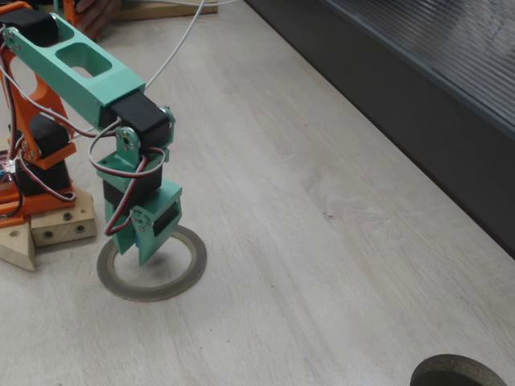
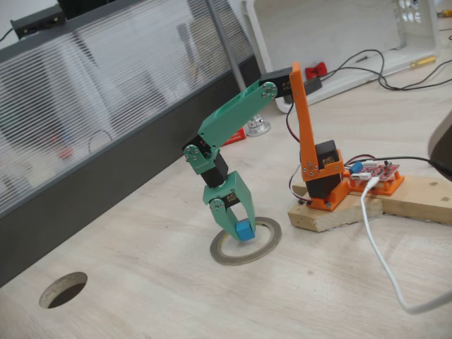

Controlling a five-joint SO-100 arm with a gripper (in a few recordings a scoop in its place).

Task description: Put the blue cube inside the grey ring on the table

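Note:
My green gripper (image 2: 241, 232) points straight down over the grey ring (image 2: 271, 238) and is shut on the blue cube (image 2: 246, 229). The cube hangs low inside the ring's opening, near its middle; whether it touches the table (image 2: 162, 304) I cannot tell. In the other fixed view the gripper (image 1: 138, 251) stands over the left part of the ring (image 1: 190, 269), and only a sliver of blue shows between the fingers.
The arm's orange base (image 2: 326, 185) sits on a wooden block (image 2: 332, 215) right of the ring, with a white cable (image 2: 381, 261) trailing forward. A dark ribbed panel (image 1: 418, 88) runs along the table's edge. A round dark opening (image 2: 63, 289) lies away from the ring.

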